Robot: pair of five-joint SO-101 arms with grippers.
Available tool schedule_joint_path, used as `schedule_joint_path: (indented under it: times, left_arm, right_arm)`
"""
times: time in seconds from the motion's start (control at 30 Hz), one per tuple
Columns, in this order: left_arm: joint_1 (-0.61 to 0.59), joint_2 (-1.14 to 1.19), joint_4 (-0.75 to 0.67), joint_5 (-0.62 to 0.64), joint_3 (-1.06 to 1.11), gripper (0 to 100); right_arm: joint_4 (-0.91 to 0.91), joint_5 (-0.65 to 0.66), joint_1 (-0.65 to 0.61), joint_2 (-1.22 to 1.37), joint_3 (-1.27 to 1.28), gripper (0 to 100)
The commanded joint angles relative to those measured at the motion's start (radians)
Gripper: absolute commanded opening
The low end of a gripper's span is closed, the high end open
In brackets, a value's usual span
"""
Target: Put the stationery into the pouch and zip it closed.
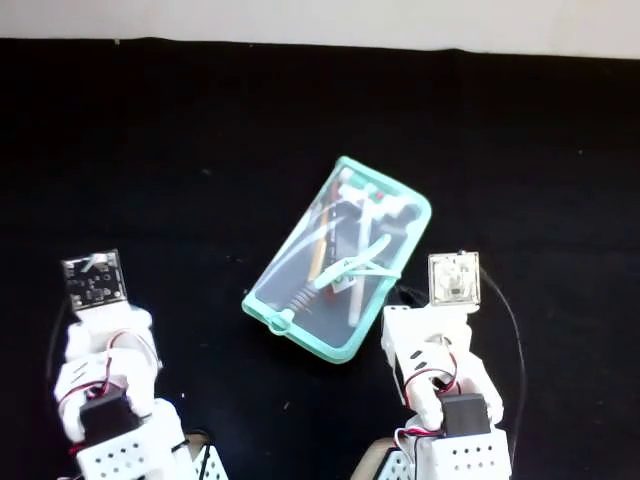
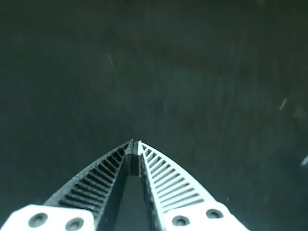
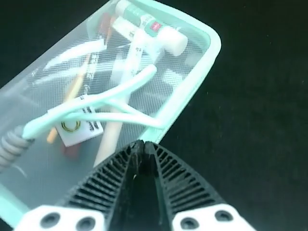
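- Mesh pouch (image 1: 335,262) holding stationery (image 3: 149,31) lies on the black worktop (image 1: 150,150).
- Right fingers (image 3: 168,168), clenched empty, just beside the pouch.
- Left fingers (image 2: 163,178), clenched empty, well apart from it.

No readable text in any view.
Dark print on the small white paper tag with a brass eyelet (image 3: 77,129), inside the translucent mint-green mesh pouch (image 3: 215,45), is too blurred to read. Same for the red-and-green label band (image 3: 153,26) on the white cylindrical stick (image 3: 169,41) in that pouch: marks visible, no characters resolvable.
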Motion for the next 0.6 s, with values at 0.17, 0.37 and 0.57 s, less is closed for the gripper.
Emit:
schedule_joint_path:
  times: [0.17, 0.37, 0.57]
  left_arm:
    - [-0.008, -0.004, 0.038, -0.005, 0.053, 1]
    - [-0.027, -0.004, 0.169, -0.003, 0.053, 1]
    - [-0.082, -0.004, 0.169, -0.003, 0.053, 1]
  right_arm:
    - [0.302, -0.005, 0.007, 0.004, 0.131, 0.7]
    - [0.331, -0.002, 0.007, 0.004, 0.128, 0.7]
    - [0.331, -0.002, 0.007, 0.004, 0.128, 0.7]
